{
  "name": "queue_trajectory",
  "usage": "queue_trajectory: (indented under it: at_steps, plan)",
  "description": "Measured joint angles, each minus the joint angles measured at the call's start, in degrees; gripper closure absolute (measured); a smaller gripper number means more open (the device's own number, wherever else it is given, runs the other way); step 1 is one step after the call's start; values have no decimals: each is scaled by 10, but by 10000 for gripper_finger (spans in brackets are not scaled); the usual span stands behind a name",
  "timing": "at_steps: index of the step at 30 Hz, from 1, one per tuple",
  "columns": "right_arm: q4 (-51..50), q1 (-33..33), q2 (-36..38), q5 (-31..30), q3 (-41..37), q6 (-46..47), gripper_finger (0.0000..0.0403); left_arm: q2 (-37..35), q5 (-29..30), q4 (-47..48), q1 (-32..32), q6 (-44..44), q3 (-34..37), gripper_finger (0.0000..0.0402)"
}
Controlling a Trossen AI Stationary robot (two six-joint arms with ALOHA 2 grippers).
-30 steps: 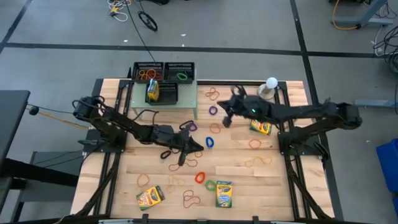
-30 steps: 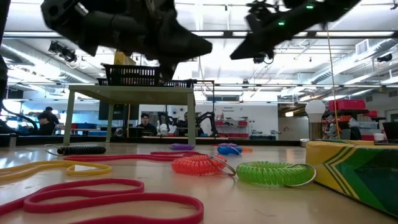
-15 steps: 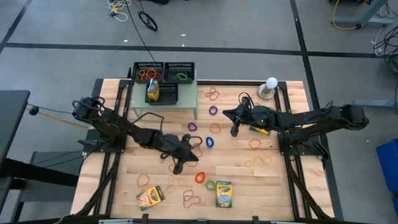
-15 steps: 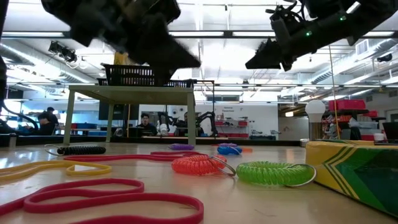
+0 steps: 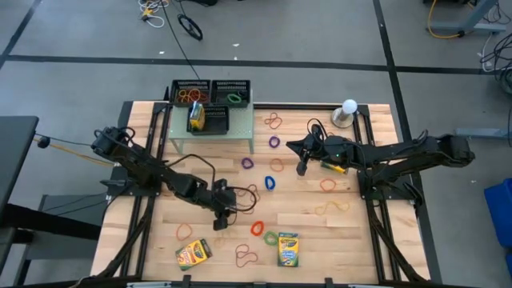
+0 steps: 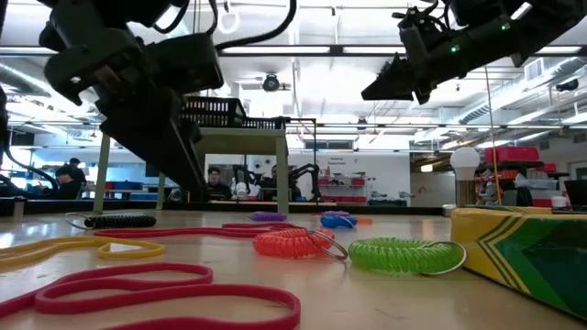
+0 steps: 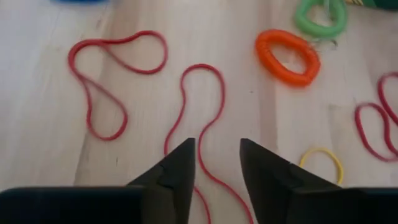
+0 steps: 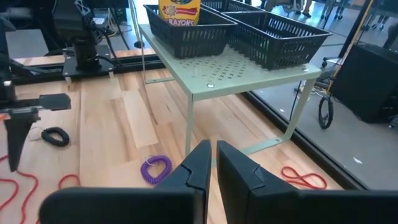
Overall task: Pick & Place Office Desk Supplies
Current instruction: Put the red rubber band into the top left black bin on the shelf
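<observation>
Rubber bands and coil loops lie scattered on the wooden table. My left gripper points steeply down near the middle, open, close above a thin red rubber band that runs between its fingertips; whether they touch it I cannot tell. An orange coil and a green coil lie just beyond. My right gripper hovers well above the table right of centre, shut, with nothing in it. Crayon boxes lie near the front edge, and one sits half under the right arm.
A pale green perforated shelf at the far left carries black mesh trays, one holding a crayon box. A white ball on a stand is at the far right. A black cable loops beside the left gripper.
My left gripper has moved toward the table's near edge and a little left, sinking and tipping from nearly level to steeply nose down. My right gripper dropped slightly and shifted toward the right and near side, then stayed still.
</observation>
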State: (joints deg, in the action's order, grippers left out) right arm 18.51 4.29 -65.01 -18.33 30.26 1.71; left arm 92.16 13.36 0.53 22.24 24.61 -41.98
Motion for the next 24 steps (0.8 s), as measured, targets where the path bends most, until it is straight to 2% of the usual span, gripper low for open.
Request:
queue_trajectory:
  at_steps: [9,15,24]
  plan:
    - [0,0,0,0,0,0,366,0,46,21,-1,52,0,184]
    - [0,0,0,0,0,0,366,18,54,69,-1,58,-34,182]
    - [-2,0,0,1,0,0,366,108,44,195,-2,34,-130,182]
